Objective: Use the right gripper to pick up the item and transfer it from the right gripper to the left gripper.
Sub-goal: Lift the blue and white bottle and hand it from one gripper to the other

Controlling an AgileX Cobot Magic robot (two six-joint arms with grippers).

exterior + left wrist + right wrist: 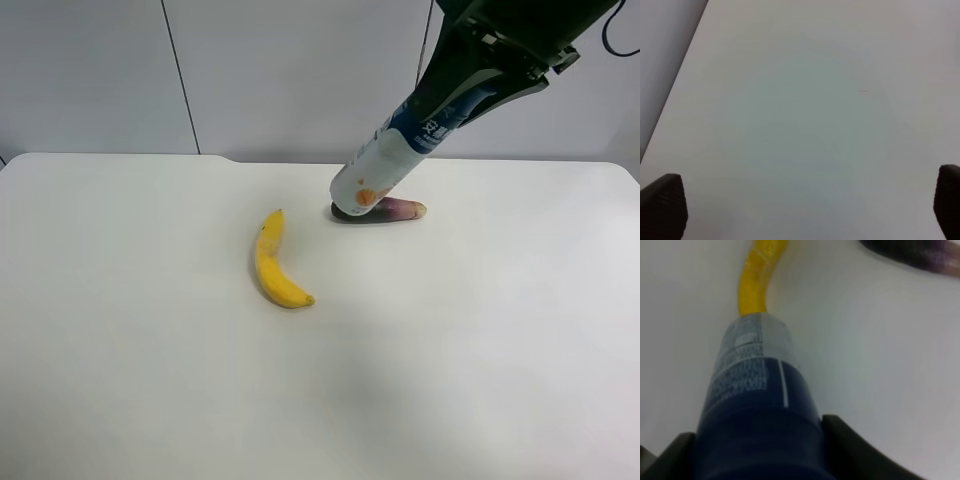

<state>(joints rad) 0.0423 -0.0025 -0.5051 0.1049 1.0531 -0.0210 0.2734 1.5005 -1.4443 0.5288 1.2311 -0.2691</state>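
Black right gripper [462, 92], black cable [612, 35]

Seemingly a robotics lab: a plain white table [150, 400], grey wall panels [90, 70], a robot arm [520, 30] overhead.

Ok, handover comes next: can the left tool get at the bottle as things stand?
Probably yes: the right tool holds the bottle by its blue end, white half bare; the left tool is open.
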